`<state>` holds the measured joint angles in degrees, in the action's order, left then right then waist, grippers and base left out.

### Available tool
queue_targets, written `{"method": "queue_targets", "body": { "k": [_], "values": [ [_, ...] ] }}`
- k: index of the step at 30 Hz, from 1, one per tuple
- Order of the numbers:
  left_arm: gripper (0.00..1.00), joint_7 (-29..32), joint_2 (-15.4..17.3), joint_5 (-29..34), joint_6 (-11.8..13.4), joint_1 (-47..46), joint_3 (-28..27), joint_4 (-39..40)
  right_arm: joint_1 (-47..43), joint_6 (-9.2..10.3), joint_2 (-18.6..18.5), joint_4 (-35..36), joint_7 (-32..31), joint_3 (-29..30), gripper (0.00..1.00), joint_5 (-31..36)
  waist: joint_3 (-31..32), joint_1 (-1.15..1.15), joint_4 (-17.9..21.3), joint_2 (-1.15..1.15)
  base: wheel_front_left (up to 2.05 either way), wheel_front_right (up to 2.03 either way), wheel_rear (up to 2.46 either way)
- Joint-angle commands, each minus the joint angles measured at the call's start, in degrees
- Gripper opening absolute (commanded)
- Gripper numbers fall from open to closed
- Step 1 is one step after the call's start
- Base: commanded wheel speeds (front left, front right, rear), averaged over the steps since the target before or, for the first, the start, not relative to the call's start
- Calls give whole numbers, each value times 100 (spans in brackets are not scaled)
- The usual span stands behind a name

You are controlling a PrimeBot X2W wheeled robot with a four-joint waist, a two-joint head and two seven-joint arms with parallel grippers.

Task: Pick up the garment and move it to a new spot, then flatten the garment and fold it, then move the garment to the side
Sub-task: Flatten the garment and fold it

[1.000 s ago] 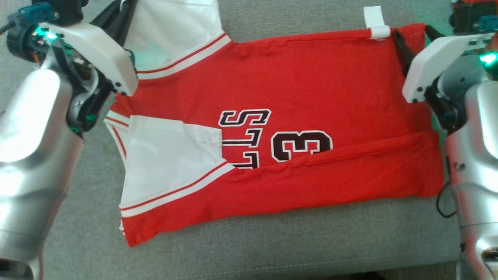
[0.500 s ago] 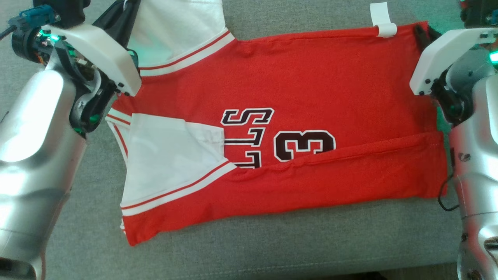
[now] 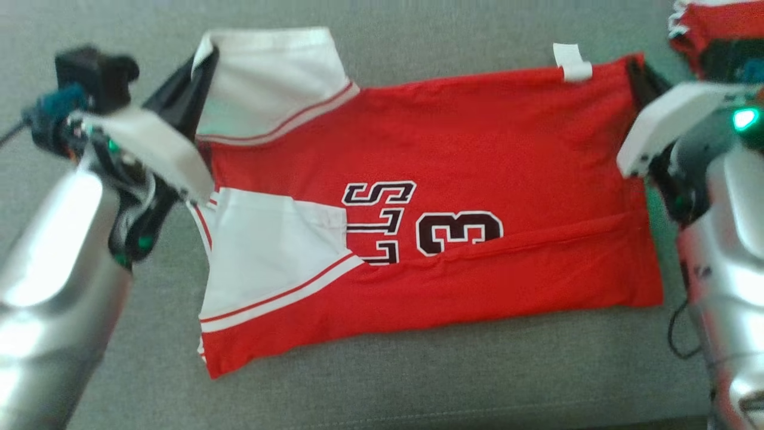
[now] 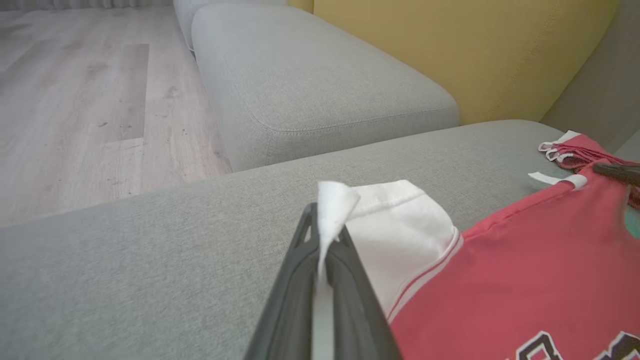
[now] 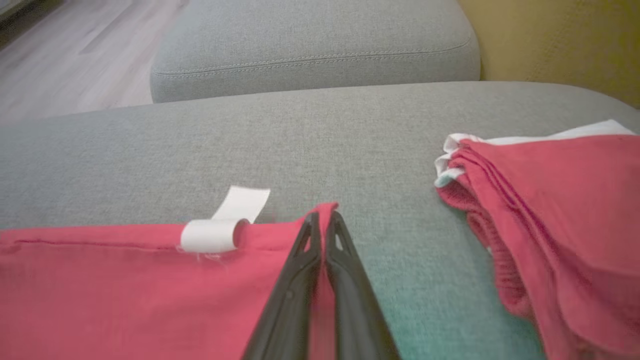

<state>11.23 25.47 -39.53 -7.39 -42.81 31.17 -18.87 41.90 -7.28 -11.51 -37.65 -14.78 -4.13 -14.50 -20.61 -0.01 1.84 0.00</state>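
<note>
The garment (image 3: 453, 155) is a red jersey with white sleeves and dark lettering, spread on the grey sofa cushion (image 3: 418, 382) with its near edge folded up over the number. My left gripper (image 3: 203, 60) is shut on the far white sleeve's corner; the left wrist view shows the white cloth (image 4: 400, 225) pinched between the dark fingers of that gripper (image 4: 325, 215). My right gripper (image 3: 634, 70) is shut on the jersey's far right red corner, next to a white tag (image 3: 570, 60). In the right wrist view that gripper (image 5: 324, 220) clamps the red hem (image 5: 125, 290).
A second red garment (image 3: 710, 24) lies bunched at the far right of the cushion (image 5: 550, 225). Beyond it are another grey cushion (image 4: 310, 80), a yellow backrest (image 4: 475, 50) and wooden floor (image 4: 75, 100). The cushion's front edge runs along the bottom of the head view.
My right gripper has gone from open to shut on the jersey's far right corner. The head camera has shifted, so the whole picture sits lower. The left gripper keeps its hold on the sleeve.
</note>
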Motion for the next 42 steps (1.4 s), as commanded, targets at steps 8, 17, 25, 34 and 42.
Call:
{"method": "queue_targets", "body": {
  "k": [8,17,25,34,42],
  "values": [
    [0,-461,501,-167,396,1281,-372,1135,-762,-21,-161,329,330,-316,0,-435,802,1,-25,0,0,0,0],
    [0,-1203,250,-274,906,2895,-326,1461,-1638,-21,-119,681,575,-260,0,-609,1200,1,-63,0,0,0,0],
    [0,-1983,-169,-340,959,3332,-354,893,-2220,-21,100,965,973,-38,3,-375,1310,1,-12,0,0,0,0],
    [100,-2555,-574,-253,816,3813,-371,249,-2957,-21,477,1141,1599,399,100,13,1524,1,-19,0,0,0,0],
    [100,-2620,-1008,43,1120,4288,-971,319,-3590,-21,744,1422,1815,1018,100,134,1787,1,-232,0,0,0,0]
  ]
}}
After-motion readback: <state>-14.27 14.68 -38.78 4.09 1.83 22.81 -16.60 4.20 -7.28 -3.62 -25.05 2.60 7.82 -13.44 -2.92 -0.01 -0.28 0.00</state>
